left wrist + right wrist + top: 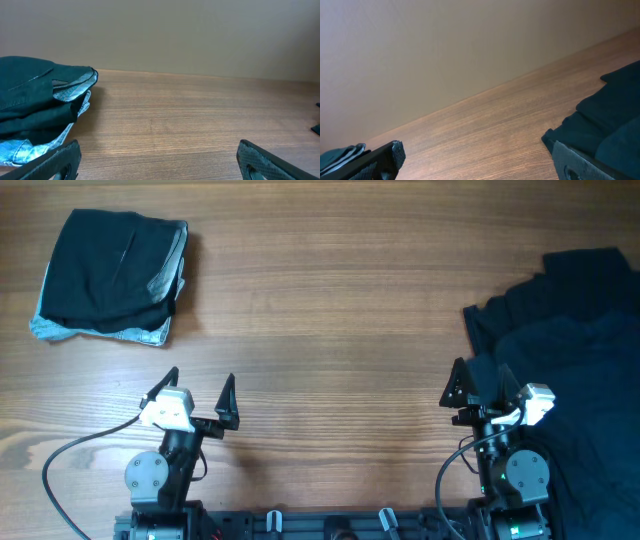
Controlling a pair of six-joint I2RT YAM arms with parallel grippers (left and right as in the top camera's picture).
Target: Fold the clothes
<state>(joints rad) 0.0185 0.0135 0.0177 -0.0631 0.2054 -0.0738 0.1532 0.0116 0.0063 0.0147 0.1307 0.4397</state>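
Note:
A stack of folded dark clothes (pixel 110 275) lies at the table's far left, with a pale grey-blue garment (pixel 60 330) at its bottom; it also shows at the left of the left wrist view (pixel 35 100). A pile of unfolded dark-navy T-shirts (pixel 575 350) covers the right side of the table and shows at the right of the right wrist view (pixel 605 115). My left gripper (pixel 198 395) is open and empty near the front edge. My right gripper (pixel 482 385) is open and empty, its right finger at the edge of the pile.
The wooden table (pixel 320 310) runs between the stack and the pile. A pale wall (pixel 160 35) stands behind the table's far edge. The arm bases and a black cable (pixel 70 455) sit along the front edge.

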